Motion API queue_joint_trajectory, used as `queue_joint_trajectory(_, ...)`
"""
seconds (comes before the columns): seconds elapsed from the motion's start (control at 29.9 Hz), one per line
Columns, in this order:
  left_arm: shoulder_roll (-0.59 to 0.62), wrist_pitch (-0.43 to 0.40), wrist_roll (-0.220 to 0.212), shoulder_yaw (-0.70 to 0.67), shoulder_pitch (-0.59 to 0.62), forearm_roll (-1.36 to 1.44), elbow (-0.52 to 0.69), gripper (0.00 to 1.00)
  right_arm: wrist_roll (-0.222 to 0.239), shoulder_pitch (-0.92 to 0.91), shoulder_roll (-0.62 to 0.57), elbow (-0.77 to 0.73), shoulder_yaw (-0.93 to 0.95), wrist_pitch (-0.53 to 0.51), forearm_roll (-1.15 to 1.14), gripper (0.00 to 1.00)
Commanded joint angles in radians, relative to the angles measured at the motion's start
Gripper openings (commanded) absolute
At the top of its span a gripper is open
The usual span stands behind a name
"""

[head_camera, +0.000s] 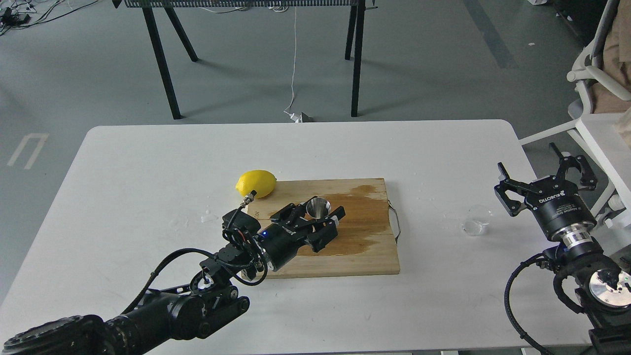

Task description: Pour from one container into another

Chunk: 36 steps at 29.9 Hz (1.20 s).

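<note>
Jigger one, steel, on wet cutting board, left gripper open around it, one lemon beside, one glass cup on table, contents unclear, right gripper spread apart nearby.

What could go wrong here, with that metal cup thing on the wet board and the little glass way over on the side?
1. The left end effector sits around the jigger on a cutting board with a wet stain; the narrow-waisted jigger might tip or slide.
2. The glass cup stands near the table's right edge, beside the open right end effector; a clumsy approach could knock it off.
3. Being clear, the glass may be hard to locate.
</note>
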State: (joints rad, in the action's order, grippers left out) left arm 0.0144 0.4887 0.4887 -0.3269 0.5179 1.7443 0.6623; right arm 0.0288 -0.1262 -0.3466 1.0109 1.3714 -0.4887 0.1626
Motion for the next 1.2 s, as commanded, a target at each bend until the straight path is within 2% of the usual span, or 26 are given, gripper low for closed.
queue_joint_trajectory(0.0, 0.010, 0.000, 0.000, -0.001, -0.006, 0.000, -0.001, 0.83, 0.000, 0.002, 0.000, 0.000, 0.000, 0.000, 0.000, 0.99)
queue_joint_trajectory(0.64, 0.027, 0.000, 0.000, 0.002, -0.056, 0.001, 0.010, 0.83, 0.000, 0.008, 0.000, -0.002, -0.002, 0.000, 0.000, 0.99)
queue_joint_trajectory(1.17, 0.101, 0.000, 0.000, 0.000, -0.118, 0.001, 0.029, 0.83, -0.001, 0.008, 0.000, 0.000, -0.002, 0.000, 0.000, 0.99)
